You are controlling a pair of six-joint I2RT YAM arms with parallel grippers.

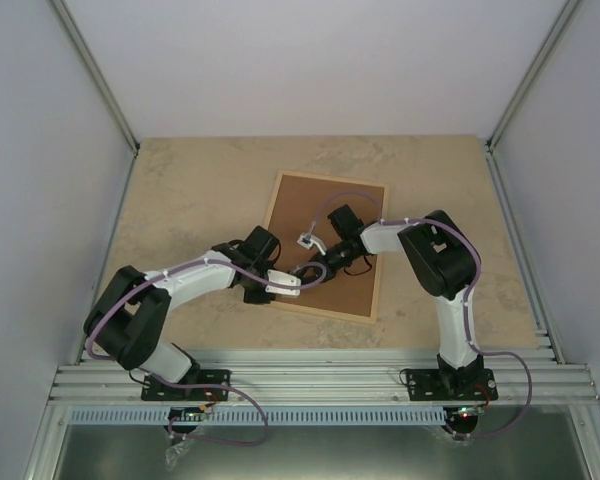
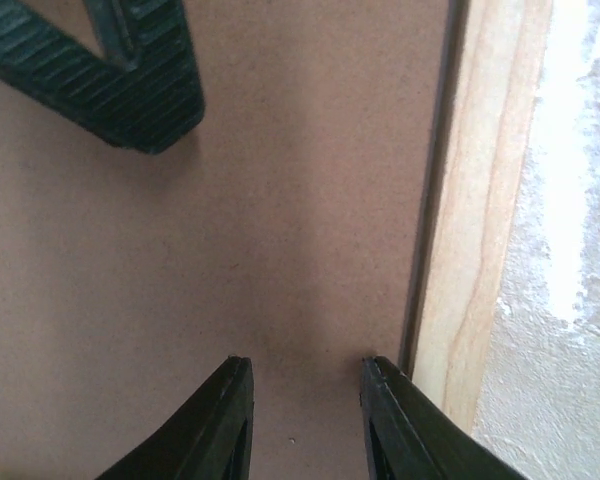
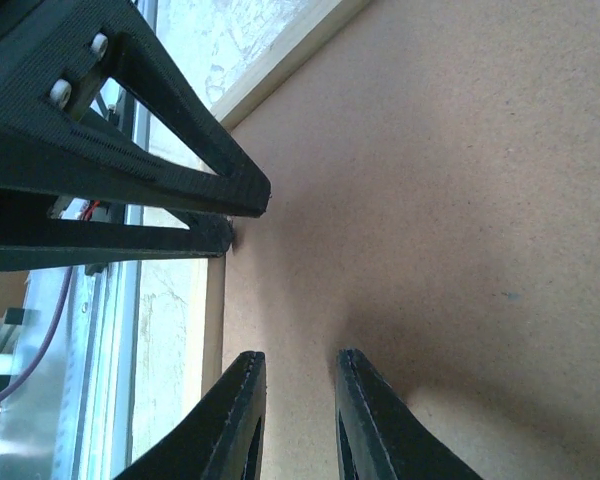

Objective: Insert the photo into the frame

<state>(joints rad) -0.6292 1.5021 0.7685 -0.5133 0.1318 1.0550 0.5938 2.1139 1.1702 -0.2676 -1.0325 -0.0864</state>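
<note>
Close in, the left gripper [image 2: 305,368] hangs with jaws narrowly parted, nothing between them, the backing [image 2: 230,250] right under the tips. Just right of those jaws runs a slat of the frame [image 2: 480,240], with the table [image 2: 570,330] beyond it. The right gripper [image 3: 300,358], its jaws also at a narrow, empty gap, sits over that backing, with the left fingers [image 3: 160,160] ahead and to its left. The photo is out of sight.

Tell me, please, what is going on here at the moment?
Both arms are working over the frame, which lies flat on the table with its brown backing panel facing up. The left end effector and the right end effector are close together over the panel, near the frame's near left corner, jaws apart and holding nothing. The photo is not in view.
</note>
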